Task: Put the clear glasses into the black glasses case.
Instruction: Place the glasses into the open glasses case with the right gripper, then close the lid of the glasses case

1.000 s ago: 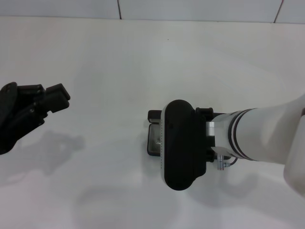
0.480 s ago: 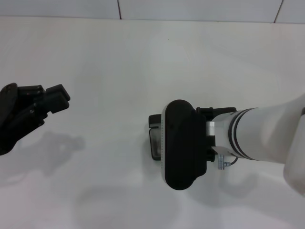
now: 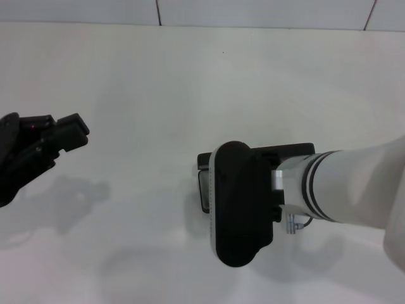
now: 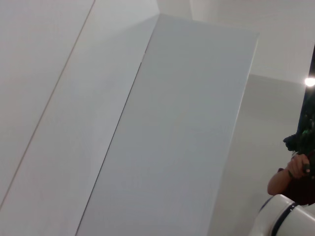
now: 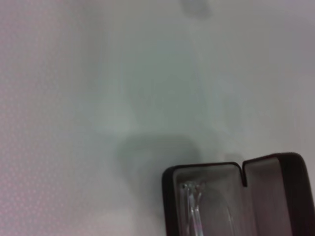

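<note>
The black glasses case point(image 5: 275, 191) lies open on the white table, its grey lining showing. The clear glasses point(image 5: 193, 206) lie folded inside its base. In the head view only the case's left edge point(image 3: 204, 166) and raised lid point(image 3: 290, 149) show. The rest sits under my right arm's black wrist housing point(image 3: 240, 202), which also hides the right gripper. My left gripper point(image 3: 66, 130) hangs nearly closed and empty at the far left, well away from the case.
The white table point(image 3: 190, 82) runs back to a tiled wall point(image 3: 253, 11). The left wrist view shows only pale wall panels point(image 4: 172, 123), a person point(image 4: 295, 172) far off at one edge and part of a white robot arm.
My right arm has drawn a little toward the near edge, uncovering more of the case's lid behind it. The left gripper has shifted slightly to the left.
</note>
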Controlling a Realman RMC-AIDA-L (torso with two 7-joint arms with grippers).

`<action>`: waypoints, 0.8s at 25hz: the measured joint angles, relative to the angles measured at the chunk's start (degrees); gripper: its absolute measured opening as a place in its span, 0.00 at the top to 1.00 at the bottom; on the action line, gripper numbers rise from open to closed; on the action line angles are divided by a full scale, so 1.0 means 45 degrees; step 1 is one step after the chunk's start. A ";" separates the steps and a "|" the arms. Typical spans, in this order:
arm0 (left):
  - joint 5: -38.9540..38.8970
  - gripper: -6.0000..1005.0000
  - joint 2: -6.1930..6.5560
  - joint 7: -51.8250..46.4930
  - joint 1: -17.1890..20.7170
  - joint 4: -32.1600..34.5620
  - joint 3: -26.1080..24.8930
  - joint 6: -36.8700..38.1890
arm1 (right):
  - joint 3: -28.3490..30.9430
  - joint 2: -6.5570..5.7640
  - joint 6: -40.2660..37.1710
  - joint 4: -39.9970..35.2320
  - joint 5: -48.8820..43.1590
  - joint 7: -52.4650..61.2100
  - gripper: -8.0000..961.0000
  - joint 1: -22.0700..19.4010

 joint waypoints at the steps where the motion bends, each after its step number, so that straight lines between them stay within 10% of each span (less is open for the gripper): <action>1: 0.0010 0.85 0.0000 -0.0001 0.0006 -0.0001 -0.0054 0.0005 | -0.0020 0.0000 -0.0029 -0.0080 0.0002 -0.0003 0.84 -0.0023; 15: 0.0081 0.84 0.0004 -0.0376 -0.0234 0.0129 -0.0879 0.0007 | 0.1295 -0.0053 0.0229 -0.2990 0.0416 -0.1124 0.84 -0.2188; 20: 0.0173 0.83 -0.0071 -0.0585 -0.0786 0.0048 -0.0882 -0.0352 | 0.3939 -0.0112 0.0280 -0.4144 0.3959 -0.2390 0.84 -0.3075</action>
